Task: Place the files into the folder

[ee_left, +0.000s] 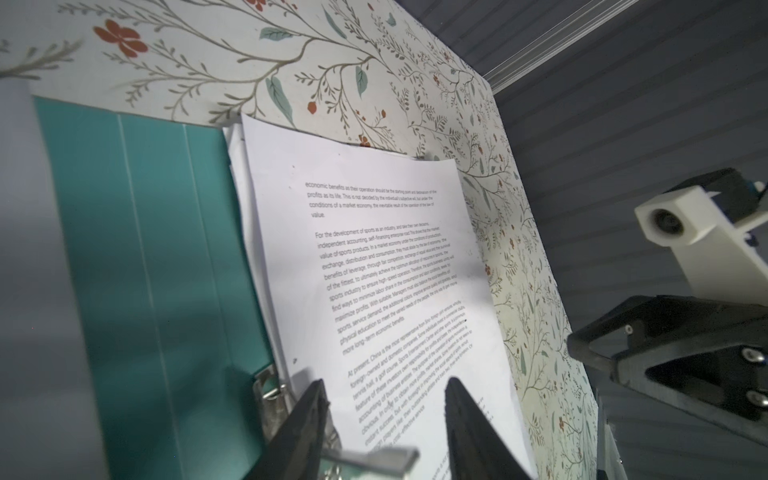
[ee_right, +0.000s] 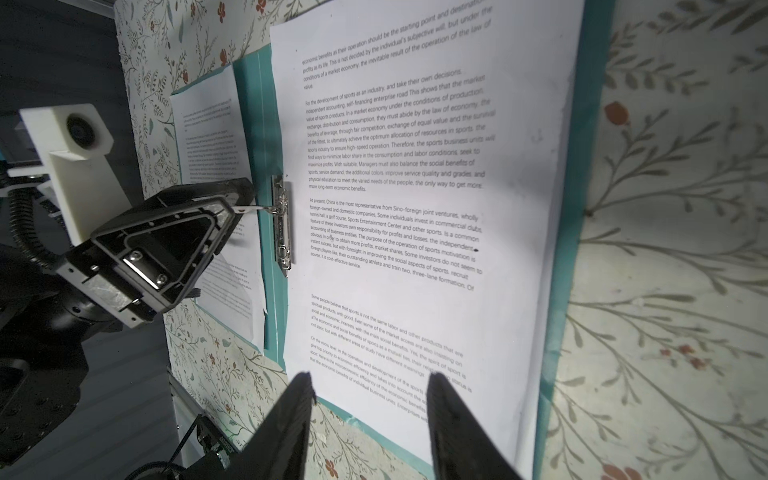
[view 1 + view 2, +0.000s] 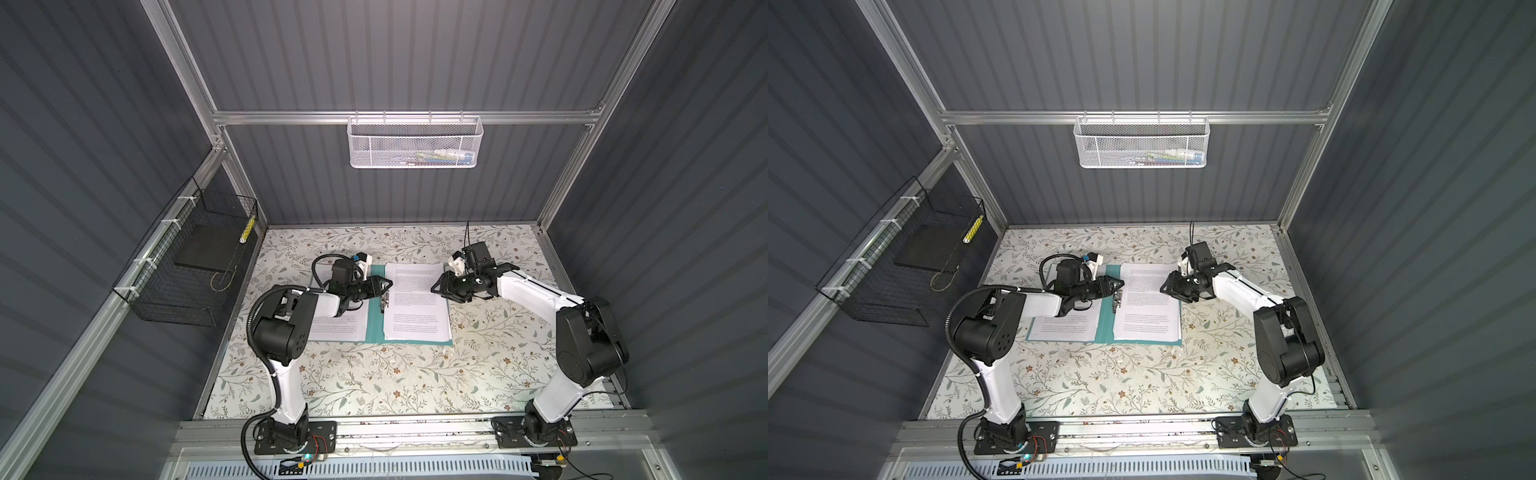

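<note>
The teal folder (image 3: 374, 328) (image 3: 1106, 330) lies open on the table. One of the files (image 3: 415, 307) (image 3: 1146, 311) (image 2: 415, 166) (image 1: 374, 270) rests on its right half. A second sheet (image 3: 340, 326) (image 2: 208, 137) lies on the left half, partly under my left arm. My left gripper (image 3: 388, 284) (image 3: 1121, 284) (image 1: 386, 382) is at the metal clip (image 2: 282, 224) by the spine, jaws apart. The clip's raised lever (image 1: 374, 457) lies between them. My right gripper (image 3: 434, 286) (image 3: 1163, 286) (image 2: 370, 376) hovers open over the right sheet's edge, holding nothing.
A black wire basket (image 3: 187, 266) with a dark slab (image 3: 208, 249) hangs on the left wall. A white mesh basket (image 3: 415, 141) hangs on the back rail. The floral tablecloth (image 3: 374, 382) stretches bare in front of the folder.
</note>
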Action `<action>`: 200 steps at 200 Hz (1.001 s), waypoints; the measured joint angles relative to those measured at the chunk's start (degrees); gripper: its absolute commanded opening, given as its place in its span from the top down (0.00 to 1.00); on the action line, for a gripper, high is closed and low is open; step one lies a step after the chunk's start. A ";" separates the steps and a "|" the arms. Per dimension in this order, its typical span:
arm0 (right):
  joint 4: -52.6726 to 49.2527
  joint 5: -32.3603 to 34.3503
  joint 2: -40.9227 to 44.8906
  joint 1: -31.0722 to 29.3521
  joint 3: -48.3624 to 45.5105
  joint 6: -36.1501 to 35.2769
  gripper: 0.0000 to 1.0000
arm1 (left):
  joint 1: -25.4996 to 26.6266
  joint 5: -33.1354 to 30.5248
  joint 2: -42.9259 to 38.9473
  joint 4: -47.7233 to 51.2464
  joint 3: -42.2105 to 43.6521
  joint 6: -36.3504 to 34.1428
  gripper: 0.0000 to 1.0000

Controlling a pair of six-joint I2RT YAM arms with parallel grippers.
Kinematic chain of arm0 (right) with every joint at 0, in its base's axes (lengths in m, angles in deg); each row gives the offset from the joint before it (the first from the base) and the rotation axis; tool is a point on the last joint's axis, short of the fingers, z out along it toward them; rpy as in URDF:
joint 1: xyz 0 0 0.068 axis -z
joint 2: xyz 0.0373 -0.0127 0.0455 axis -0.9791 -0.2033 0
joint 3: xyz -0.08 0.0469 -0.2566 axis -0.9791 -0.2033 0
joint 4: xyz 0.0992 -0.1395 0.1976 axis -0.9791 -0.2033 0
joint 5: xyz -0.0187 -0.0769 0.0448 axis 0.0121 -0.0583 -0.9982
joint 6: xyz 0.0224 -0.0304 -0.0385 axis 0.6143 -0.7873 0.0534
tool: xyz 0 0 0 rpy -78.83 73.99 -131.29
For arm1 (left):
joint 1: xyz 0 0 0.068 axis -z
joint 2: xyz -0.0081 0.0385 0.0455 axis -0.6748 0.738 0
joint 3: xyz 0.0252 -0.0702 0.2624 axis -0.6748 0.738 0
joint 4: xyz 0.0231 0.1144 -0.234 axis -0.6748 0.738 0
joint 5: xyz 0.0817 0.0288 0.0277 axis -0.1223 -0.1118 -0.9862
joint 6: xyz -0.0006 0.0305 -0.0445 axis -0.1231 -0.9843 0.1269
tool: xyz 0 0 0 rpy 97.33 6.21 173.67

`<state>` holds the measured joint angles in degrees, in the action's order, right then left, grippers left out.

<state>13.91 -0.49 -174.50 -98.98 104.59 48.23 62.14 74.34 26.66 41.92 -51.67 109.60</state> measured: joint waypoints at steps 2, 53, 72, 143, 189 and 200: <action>0.07 0.00 0.00 0.00 -0.07 0.04 0.52 | 0.07 0.00 -0.07 -0.07 0.07 0.00 0.52; 1.73 -0.68 0.33 -0.20 -1.62 1.20 0.54 | 1.64 -1.49 -5.01 -0.83 5.77 0.22 0.51; 3.67 -1.07 1.18 -0.74 -3.34 3.56 0.57 | 1.66 -2.80 -8.52 -0.76 8.52 0.81 0.50; 12.61 -1.64 2.67 -8.39 -4.37 19.30 0.66 | 1.75 -15.21 -34.12 19.32 9.55 0.98 0.47; 18.25 -2.91 -4.59 -12.57 2.58 29.03 0.66 | 1.60 -19.06 -36.87 30.01 10.54 -2.23 0.49; 19.30 -3.23 -6.71 -13.20 3.69 30.75 0.68 | 1.57 -19.37 -36.92 30.97 12.04 -2.69 0.53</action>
<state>33.21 -3.72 -181.21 -112.18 108.29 78.99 63.72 54.98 -10.26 72.89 -39.63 106.91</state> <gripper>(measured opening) 0.337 0.505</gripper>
